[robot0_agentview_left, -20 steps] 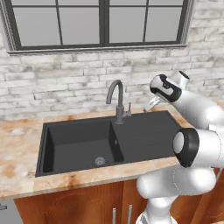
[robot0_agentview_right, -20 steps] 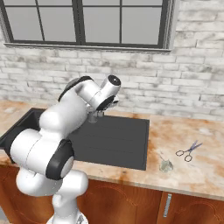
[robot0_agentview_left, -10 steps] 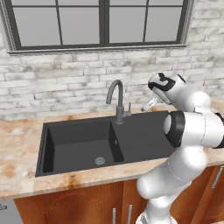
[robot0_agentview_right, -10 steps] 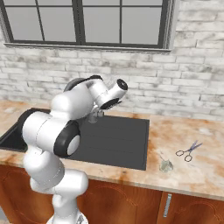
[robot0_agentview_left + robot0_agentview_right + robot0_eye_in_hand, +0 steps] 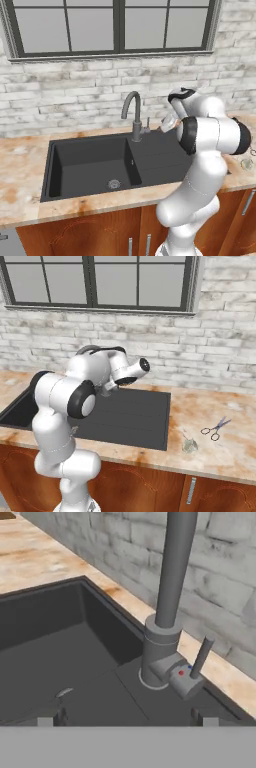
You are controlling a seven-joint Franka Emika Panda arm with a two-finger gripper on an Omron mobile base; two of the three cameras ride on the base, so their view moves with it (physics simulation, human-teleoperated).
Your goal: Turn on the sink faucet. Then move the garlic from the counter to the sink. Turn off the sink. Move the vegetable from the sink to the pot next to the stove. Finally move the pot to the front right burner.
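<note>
The claw (image 5: 128,716) is fully open and holds nothing. In the hand view its two dark fingertips (image 5: 59,714) rise at the lower edge, one at 7 o'clock and one at 5 o'clock, well apart from each other, with bare sink surface between them.

The sink faucet (image 5: 167,607) stands directly ahead of the claw in the hand view. Its dark grey column rises out of frame toward 12 o'clock. Its round base sits on the black sink (image 5: 60,657) deck, just beside the back edge. The thin side lever (image 5: 202,657) points upward, tilted slightly toward 1 o'clock, from a side housing that carries a red and a blue mark. No part of the claw touches the faucet or the lever. No water is visible at the spout or in the basin.

In the left base view the faucet's arched spout curves toward 9 o'clock over the basin, and the round metal drain (image 5: 114,184) lies on the basin floor at 7 o'clock from the faucet base. The flat drainboard (image 5: 130,416) extends to the right of the basin.

The garlic (image 5: 189,445) rests on the counter (image 5: 220,456), just past the drainboard's front right corner. A pair of scissors (image 5: 215,428) lies near it at 1 o'clock, apart from it.
</note>
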